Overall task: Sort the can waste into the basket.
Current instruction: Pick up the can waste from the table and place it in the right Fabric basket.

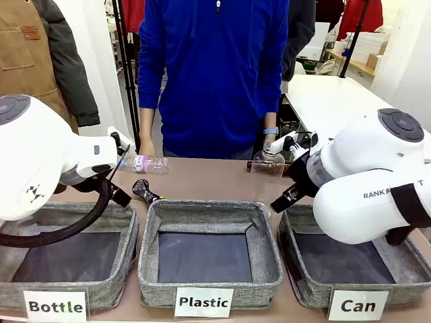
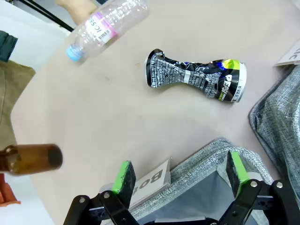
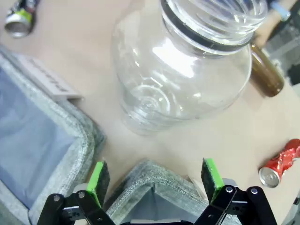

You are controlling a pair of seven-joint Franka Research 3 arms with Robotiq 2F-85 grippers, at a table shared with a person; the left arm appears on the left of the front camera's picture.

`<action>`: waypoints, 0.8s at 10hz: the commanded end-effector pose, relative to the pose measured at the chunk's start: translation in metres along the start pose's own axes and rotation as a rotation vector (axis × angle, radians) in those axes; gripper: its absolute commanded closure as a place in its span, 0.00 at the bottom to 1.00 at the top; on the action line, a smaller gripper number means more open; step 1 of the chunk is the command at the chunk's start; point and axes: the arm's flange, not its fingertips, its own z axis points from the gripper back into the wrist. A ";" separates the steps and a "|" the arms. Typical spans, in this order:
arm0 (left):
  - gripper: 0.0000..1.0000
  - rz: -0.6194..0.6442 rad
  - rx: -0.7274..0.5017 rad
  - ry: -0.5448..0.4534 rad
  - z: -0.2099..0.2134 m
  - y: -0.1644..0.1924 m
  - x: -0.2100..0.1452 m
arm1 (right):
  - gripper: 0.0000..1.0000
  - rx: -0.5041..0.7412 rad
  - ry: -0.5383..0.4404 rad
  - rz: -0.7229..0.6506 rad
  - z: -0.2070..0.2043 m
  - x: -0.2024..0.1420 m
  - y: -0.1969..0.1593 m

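At the near right corner of the table [image 1: 215, 176] stands the basket [image 1: 304, 286] marked "Can". Both grippers hang open and empty: the left gripper [image 2: 180, 172] over the far rim of the bottle bin [image 1: 74, 217], the right gripper [image 3: 154, 174] over what we judge to be the can basket's far corner. The black can [image 2: 197, 79] lies on its side, well ahead of the left fingers. We would turn the wrist and close across its pinched waist. The red can [image 3: 280, 165] lies off to one side of the right fingers.
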 end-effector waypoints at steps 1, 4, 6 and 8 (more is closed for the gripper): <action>0.00 0.000 0.000 0.000 0.000 0.000 0.000 | 0.00 0.000 0.000 0.000 0.000 0.000 0.000; 0.00 0.000 0.000 0.000 0.000 0.000 0.000 | 0.00 0.000 0.000 0.000 0.000 0.000 0.000; 0.00 0.000 0.000 0.000 0.000 0.000 0.000 | 0.00 0.000 0.000 0.000 0.000 0.000 0.000; 0.00 0.000 0.000 0.000 0.000 0.000 0.000 | 0.00 0.000 0.000 0.000 0.000 0.000 0.000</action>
